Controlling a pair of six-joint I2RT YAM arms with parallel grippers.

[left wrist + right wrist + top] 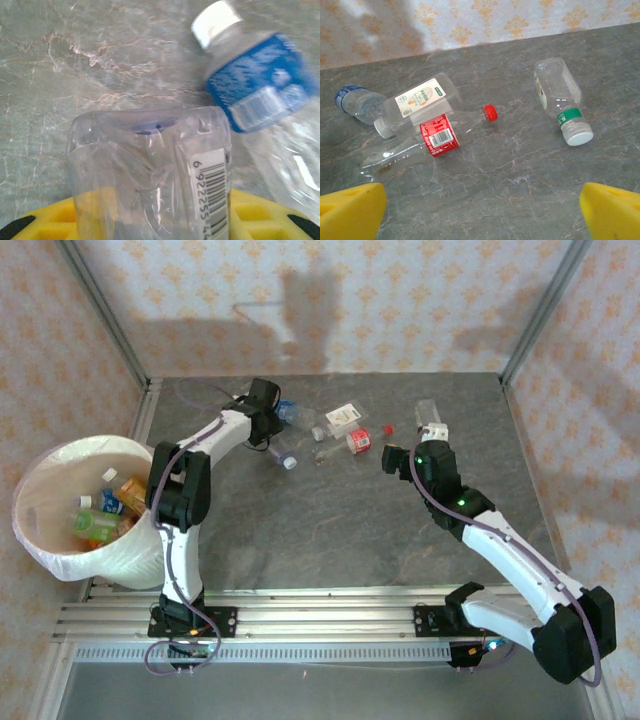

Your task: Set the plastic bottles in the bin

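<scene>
My left gripper (270,426) reaches to the back of the table and is shut on a squashed clear bottle (150,170) with a barcode label, its yellow fingers (260,210) showing either side. A blue-label bottle (255,82) with a white cap lies just beyond it. My right gripper (482,212) hangs open over bare table, nothing between its fingers. Ahead of it lie a white-label bottle (420,100), a red-label bottle (437,135) with a red cap, and a green-band bottle (562,100). The bin (40,540) stands at the left edge with several bottles inside.
A small bottle (286,460) with a white cap is in my left gripper. Metal frame posts (130,350) and patterned walls close in the back and sides. The grey table (330,530) spreads between the arms.
</scene>
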